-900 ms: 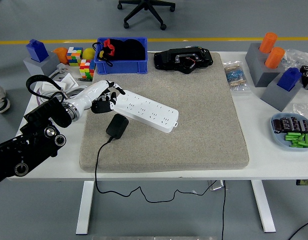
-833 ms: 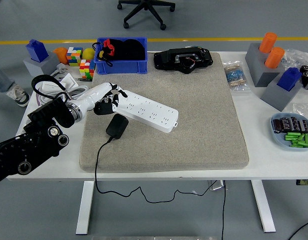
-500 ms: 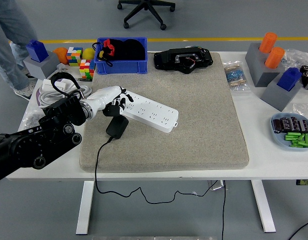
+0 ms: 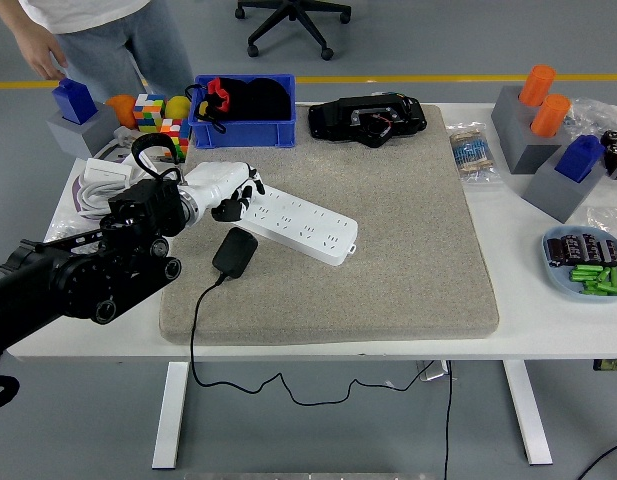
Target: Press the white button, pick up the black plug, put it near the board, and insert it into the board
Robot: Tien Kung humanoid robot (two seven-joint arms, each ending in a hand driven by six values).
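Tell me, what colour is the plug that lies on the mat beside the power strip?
The plug is black, with a black cord; the head view shows it.

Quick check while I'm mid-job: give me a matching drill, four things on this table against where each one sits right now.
Things:
1. left hand
2. black plug
3. blue bin
4. green pieces

Places:
A. far edge of the table, left of the black case
B. in the dish at the right side
C. over the left end of the white power strip
D. lying on the grey mat, just nearer than the strip

Pairs: 1-C, 2-D, 3-A, 4-B
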